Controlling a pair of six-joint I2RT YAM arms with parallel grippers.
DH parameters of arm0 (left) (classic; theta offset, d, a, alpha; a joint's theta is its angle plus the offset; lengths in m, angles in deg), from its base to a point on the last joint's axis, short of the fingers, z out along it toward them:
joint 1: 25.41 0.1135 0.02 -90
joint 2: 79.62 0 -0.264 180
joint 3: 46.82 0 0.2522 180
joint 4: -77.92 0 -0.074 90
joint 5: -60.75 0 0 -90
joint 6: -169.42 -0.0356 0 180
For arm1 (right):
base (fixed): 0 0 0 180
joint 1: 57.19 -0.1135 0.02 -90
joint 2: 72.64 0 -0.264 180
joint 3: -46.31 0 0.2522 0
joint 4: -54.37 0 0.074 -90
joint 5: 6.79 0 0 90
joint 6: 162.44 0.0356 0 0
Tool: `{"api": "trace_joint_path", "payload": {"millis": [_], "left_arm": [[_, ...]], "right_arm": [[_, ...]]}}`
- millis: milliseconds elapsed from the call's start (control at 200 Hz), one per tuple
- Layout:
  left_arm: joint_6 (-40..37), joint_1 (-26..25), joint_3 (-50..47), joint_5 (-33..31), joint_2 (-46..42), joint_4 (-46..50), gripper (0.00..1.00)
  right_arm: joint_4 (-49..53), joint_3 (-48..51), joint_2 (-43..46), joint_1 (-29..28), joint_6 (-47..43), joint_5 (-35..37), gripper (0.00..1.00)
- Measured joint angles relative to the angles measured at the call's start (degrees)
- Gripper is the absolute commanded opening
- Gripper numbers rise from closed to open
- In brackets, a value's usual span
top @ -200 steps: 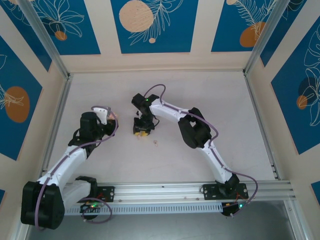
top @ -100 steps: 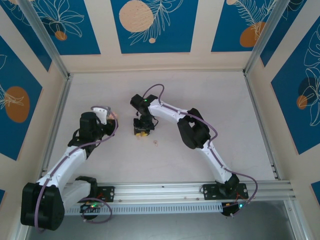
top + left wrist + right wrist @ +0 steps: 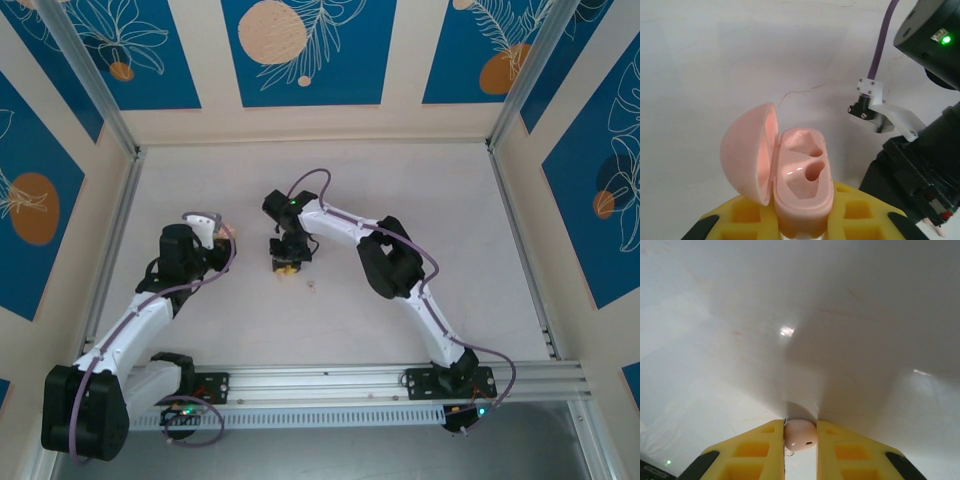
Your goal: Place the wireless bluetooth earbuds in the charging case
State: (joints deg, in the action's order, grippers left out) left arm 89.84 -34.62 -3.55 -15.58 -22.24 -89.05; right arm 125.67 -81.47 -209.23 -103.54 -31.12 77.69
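Earbud: a pale pink earbud (image 3: 800, 436), rounded and glossy, sits between the yellow latticed fingers (image 3: 755, 450) of the right gripper (image 3: 800, 430), low over the white table (image 3: 400, 190) near its middle.
Right gripper: clenched on the pale pink earbud, with a finger against each side of it.
Case: a pale pink clamshell charging case (image 3: 802, 180) is clamped in the left gripper (image 3: 800, 201), to the left of the right gripper and apart from it. Its domed lid (image 3: 747, 152) is swung open to the left and both moulded wells look bare.
Left gripper: grasping the charging case by its lower body.
Change, right side: from above, the right gripper (image 3: 285, 267) has edged slightly right of where it hung a second ago. The arm's elbow has shifted a little with it.
Change, left side: the left gripper (image 3: 218, 237) and the case sit just as before.
Change, table: a second small pale piece (image 3: 312, 285) lies on the white table just near and right of the right gripper, in the same spot as a second ago.
Hard to make out: the small pale piece is too tiny from above to tell its shape. The held earbud cannot be picked out in the overhead view.
Cut off: the left wrist view crops the bottom of the case and both yellow fingers. The black right arm (image 3: 920, 165) runs out of the right edge of that view.
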Motion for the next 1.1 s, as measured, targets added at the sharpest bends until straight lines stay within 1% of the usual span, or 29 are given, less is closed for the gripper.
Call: {"api": "trace_joint_path", "payload": {"millis": [260,385,470,545,640,860,950,1000,1100], "left_arm": [[0.0,0.0,0.0,2.2,1.0,-0.8,0.15],[0.0,-0.8,-2.3,4.6,3.5,-6.1,0.15],[0.2,-2.5,-4.5,6.0,6.3,-10.1,0.15],[-0.2,-5.2,-5.7,7.2,9.8,-13.4,0.15],[-1.0,-8.1,-5.9,8.9,14.0,-16.9,0.15],[-4.0,-13.0,-6.0,11.9,22.2,-26.3,0.16],[-4.9,-14.5,-6.0,12.8,24.9,-28.3,0.16],[-5.6,-15.3,-5.6,13.6,27.2,-30.9,0.16],[-6.8,-16.5,-4.7,15.4,31.8,-34.6,0.16]], "right_arm": [[-3.4,13.7,8.3,3.2,-0.4,1.2,0.17],[-8.3,21.0,12.9,5.3,-0.4,1.6,0.17],[-12.3,25.7,15.8,6.6,-0.4,1.7,0.17],[-16.3,29.4,18.1,7.4,-0.4,1.7,0.16],[-21.2,33.6,20.8,8.3,-0.4,1.7,0.16],[-31.3,42.1,27.3,10.0,-0.6,1.7,0.16],[-33.6,42.8,28.5,10.5,-0.7,1.7,0.16],[-36.4,44.7,29.9,10.9,-1.2,2.0,0.16],[-38.4,48.4,33.6,11.2,-2.2,2.6,0.16]]}}
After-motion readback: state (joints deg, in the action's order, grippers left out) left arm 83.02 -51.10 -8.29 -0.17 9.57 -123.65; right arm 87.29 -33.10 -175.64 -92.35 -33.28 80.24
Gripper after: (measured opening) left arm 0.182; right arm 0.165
